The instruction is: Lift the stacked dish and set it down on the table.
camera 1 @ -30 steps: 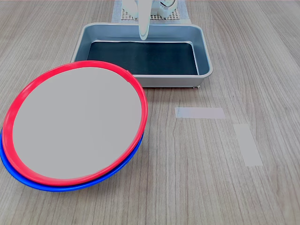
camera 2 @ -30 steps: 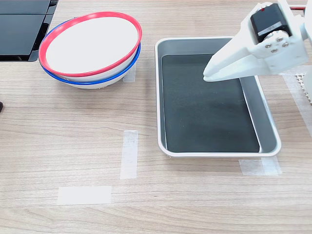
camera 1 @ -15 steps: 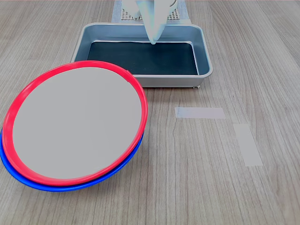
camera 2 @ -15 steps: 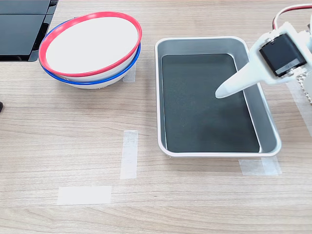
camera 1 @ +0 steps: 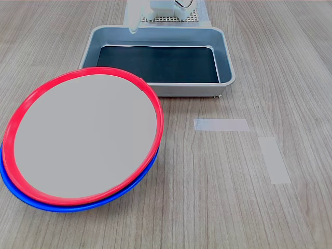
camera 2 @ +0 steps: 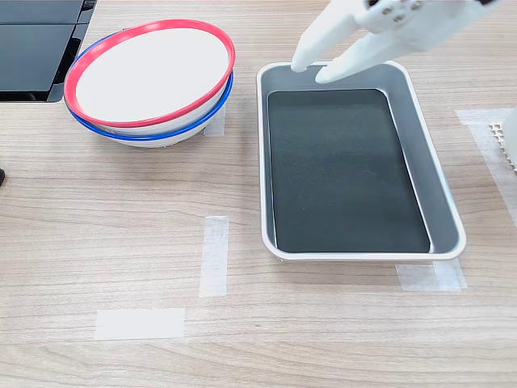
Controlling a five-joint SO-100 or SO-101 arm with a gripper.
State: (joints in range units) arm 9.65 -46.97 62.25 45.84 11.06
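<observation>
We see gripper (camera 2: 311,71) parted, holding nothing, above far end of metal tray (camera 2: 443,190). Red-rimmed dish (camera 2: 151,71) sits on blue-rimmed plate (camera 2: 144,133) on counter (camera 2: 121,242), well apart; tape strips (camera 2: 214,255) near.

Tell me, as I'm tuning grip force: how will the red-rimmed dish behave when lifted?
The red-rimmed dish looks rigid and probably light. Its smooth rim may slip. Nested in the blue-rimmed dish, it could drag that one along.
</observation>
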